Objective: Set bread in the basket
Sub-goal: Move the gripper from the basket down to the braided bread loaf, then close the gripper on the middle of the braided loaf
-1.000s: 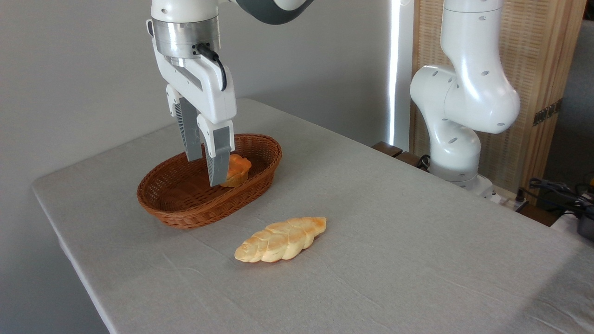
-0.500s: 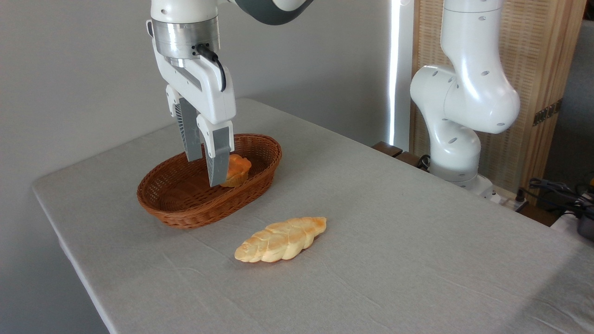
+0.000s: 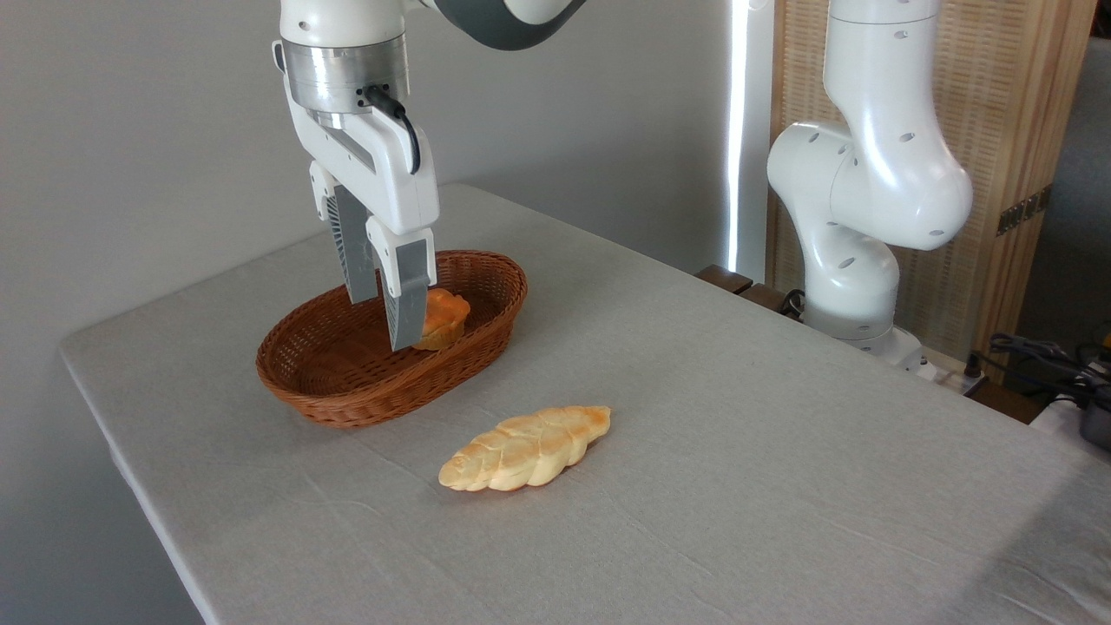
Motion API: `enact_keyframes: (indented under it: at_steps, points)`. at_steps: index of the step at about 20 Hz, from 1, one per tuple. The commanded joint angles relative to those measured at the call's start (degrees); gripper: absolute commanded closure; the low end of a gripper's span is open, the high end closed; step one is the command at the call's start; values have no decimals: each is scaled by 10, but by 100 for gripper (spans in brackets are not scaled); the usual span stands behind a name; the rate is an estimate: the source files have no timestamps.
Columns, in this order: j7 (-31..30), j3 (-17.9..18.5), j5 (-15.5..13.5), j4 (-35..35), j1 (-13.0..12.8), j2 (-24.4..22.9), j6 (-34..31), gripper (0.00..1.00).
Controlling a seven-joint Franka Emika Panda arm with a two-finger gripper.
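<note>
Upper left of frame: end effector [image 3: 384, 314], fingers fully parted and empty, hovers above the wicker basket [image 3: 347, 395], with a small orange bun [image 3: 443, 318] inside. Braided bread [image 3: 525, 448] lies on the bench [image 3: 738, 451], lower centre, just beside the basket, not yet collected.

a lab-like room: robot arm [image 3: 868, 174] at cloth-covered table [image 3: 694, 434], loose cables [image 3: 1041, 356].

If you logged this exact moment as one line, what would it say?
gripper: open, over basket | bun: in basket | bread: on table, outside basket | task: unfinished
</note>
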Motion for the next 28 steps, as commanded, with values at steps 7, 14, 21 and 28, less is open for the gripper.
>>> enact_keyframes:
  at_steps: [7, 14, 21, 28]
  points:
    - [1, 3, 9, 1, -2, 47, -16, 0]
    - [78, 14, 62, -78, 6, 48, -3, 0]
    - [90, 17, 94, -156, 6, 65, 90, 0]
    - [91, 18, 91, -155, 5, 64, 89, 59]
